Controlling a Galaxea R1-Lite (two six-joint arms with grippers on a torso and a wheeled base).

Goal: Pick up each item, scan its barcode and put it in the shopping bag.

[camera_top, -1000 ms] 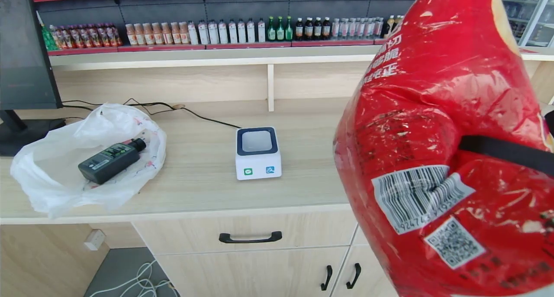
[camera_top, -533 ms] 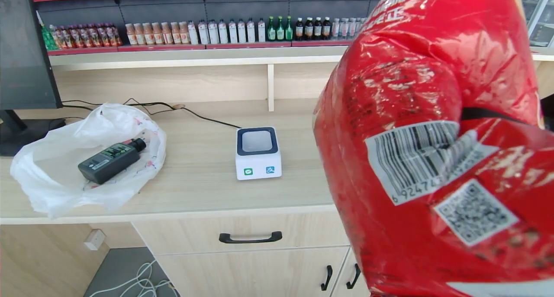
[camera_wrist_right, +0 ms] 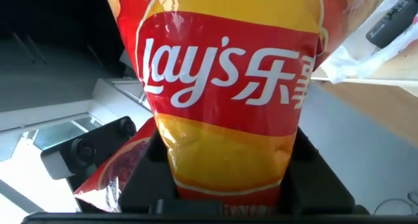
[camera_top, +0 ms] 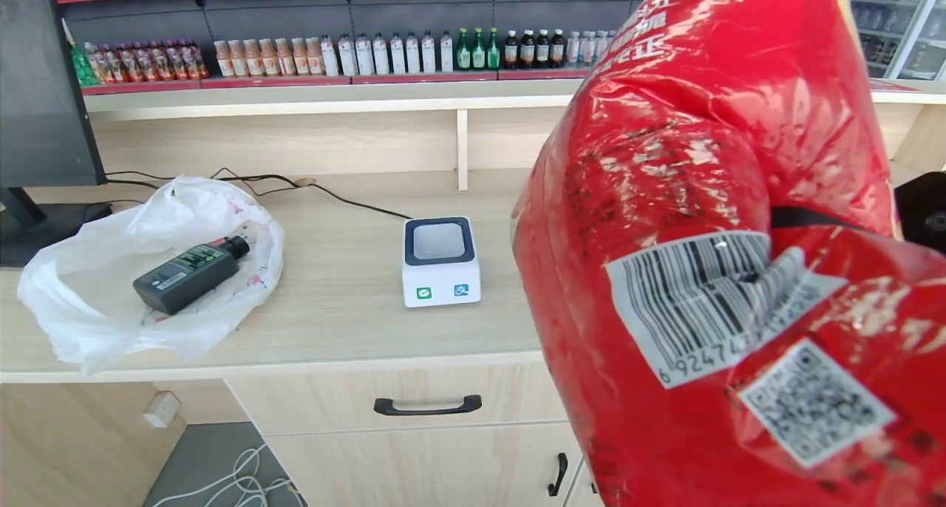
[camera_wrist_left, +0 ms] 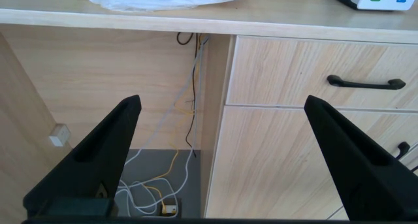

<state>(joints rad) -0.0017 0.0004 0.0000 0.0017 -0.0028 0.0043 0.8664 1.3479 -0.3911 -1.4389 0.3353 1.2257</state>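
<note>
Head view shows a big, puffy red foil crisp bag [camera_top: 702, 196] held up close on the robot's right side, off the pale wooden counter [camera_top: 347, 315]. Its white barcode label [camera_top: 709, 300] is turned up towards the robot, with a creased spot in the middle of it. A black finger crosses the foil just beside the label and presses a fold into it. From the right wrist camera, the right gripper [camera_wrist_right: 225, 165] has its jaws clamped on the bag's lower part, with the yellow-and-red front of the bag rising away from it.

The small white box scanner [camera_top: 440, 261], with its dark-blue-framed window facing up, sits on the counter well apart from the bag and to the robot's left of it. Further left lies the crumpled white plastic shopping bag [camera_top: 89, 307], spread open, with a dark grey flat bottle [camera_top: 191, 269] lying on it.

The left gripper [camera_wrist_left: 221, 103] sits low, in front of the light wood drawer front [camera_wrist_left: 294, 67] under the counter edge. Its jaws are wide apart and hold nothing.

I'd say the pick-up of this item is done and the scan is the step in hand. The label now points away from the scanner's window, so the next move would need the arm to carry the bag leftwards over the scanner. It would also need to roll the wrist until the barcode looks down at the glass, ideally with the crease flattened enough to read.
</note>
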